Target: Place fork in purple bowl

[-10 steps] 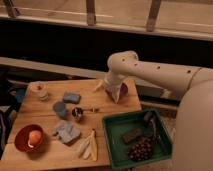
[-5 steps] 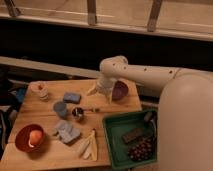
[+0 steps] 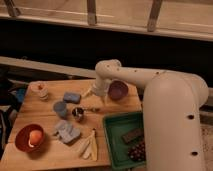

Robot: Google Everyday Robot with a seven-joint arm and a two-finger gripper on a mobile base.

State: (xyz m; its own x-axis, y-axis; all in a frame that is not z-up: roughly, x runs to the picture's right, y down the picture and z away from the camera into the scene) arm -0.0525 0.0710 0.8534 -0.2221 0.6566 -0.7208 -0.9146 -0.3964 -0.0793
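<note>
Camera view showed a red bowl at the left, then a metal cup. The fork seemed to lie flat just beside the cup, so it was not yet in place. The gripper hung above it; it was open and gripped nothing. The purple bowl sat close by, handy for the drop.

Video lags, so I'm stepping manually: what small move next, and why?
Probably lower the gripper toward the fork: it lies on the table beside the metal cup, just below the gripper in view, not in the purple bowl.
</note>
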